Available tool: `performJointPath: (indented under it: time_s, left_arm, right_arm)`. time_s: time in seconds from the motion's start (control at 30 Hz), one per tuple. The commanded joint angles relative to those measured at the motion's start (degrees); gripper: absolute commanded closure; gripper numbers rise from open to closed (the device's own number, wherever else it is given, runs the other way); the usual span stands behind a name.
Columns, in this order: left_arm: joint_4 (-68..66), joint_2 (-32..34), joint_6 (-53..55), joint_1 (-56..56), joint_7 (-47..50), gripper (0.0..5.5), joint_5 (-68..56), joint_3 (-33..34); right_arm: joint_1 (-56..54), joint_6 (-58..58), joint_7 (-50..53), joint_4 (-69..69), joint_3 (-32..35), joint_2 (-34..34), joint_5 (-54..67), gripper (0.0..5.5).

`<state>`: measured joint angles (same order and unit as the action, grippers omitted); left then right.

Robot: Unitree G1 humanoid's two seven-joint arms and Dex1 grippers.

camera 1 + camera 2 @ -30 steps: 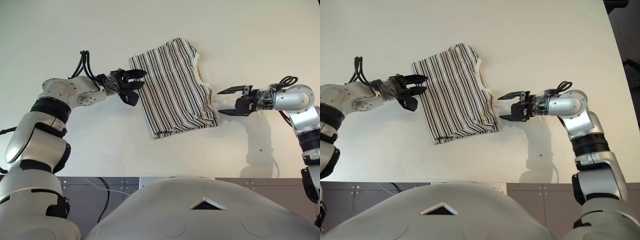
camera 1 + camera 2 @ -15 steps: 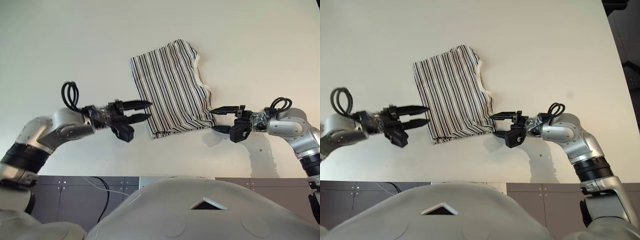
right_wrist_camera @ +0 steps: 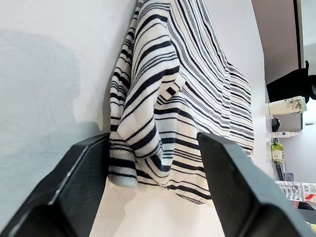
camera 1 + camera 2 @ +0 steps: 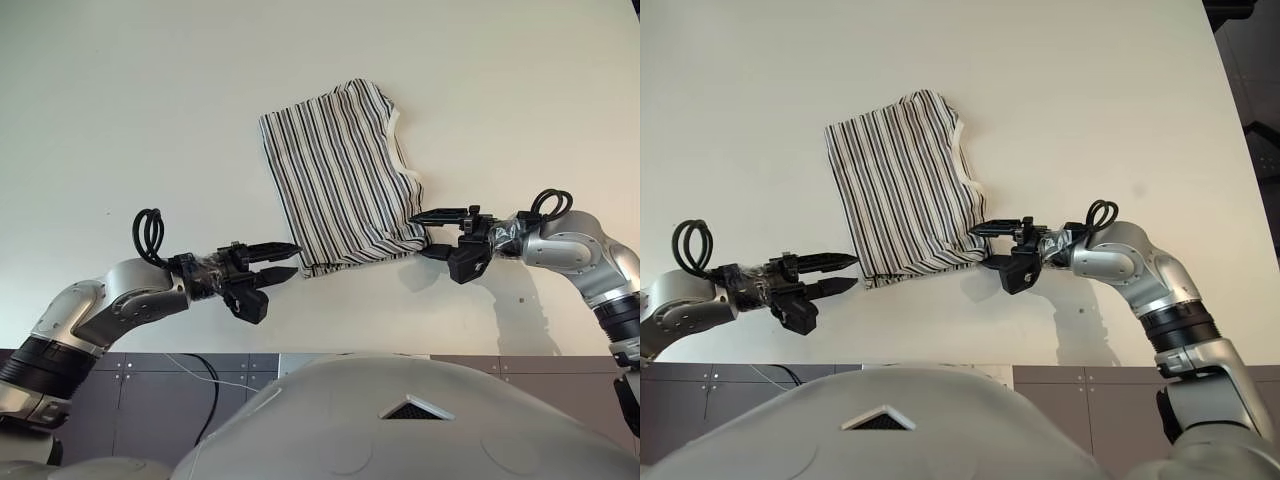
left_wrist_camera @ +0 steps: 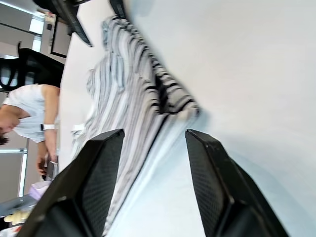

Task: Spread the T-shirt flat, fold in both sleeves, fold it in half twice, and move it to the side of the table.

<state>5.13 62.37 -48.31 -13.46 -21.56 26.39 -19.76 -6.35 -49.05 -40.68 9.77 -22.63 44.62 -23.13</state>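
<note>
Both spread | left fingers near T-shirt | right fingers maybe touching it

- Tabletop: white and plain, spanning my head views; its near edge runs across below.
- Speck: small and dark, on the tabletop toward my right.
- Panels: dark grey, under the near edge, with seams and small fasteners.
- Cables: one thin white cable and one black cable, both in front of the panels.
- Floor: dark, beyond the tabletop's right edge.
- Container: pale and cylindrical, past the tabletop's far side.
</note>
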Motion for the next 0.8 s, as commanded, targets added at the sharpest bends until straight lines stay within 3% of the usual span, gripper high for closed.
performJointPath:
  time_s: [0.03, 0.27, 0.43, 0.8]
  left_arm:
    - [-1.4, -0.8, -0.1, -1.3, -2.0, 3.21, 2.6, -0.2]
    - [-3.5, -8.5, 4.2, 1.7, -0.9, 3.21, 10.1, -1.2]
    - [-5.3, -10.6, 4.5, 4.0, -2.4, 3.21, 12.0, -2.8]
    - [-6.3, -10.2, 4.1, 3.8, -5.9, 4.9, 8.4, -4.9]
  right_arm:
    - [-0.3, 0.8, -0.3, 1.6, -1.0, 0.8, -2.5, 2.4]
    - [-2.5, 0.8, -0.2, 2.4, -2.2, 0.2, -2.0, 2.4]
    - [-3.5, 0.9, -0.4, 2.6, -2.6, 0.0, -1.5, 2.4]
    - [-4.3, 1.4, 0.3, 3.5, -2.8, -0.2, -1.3, 2.4]
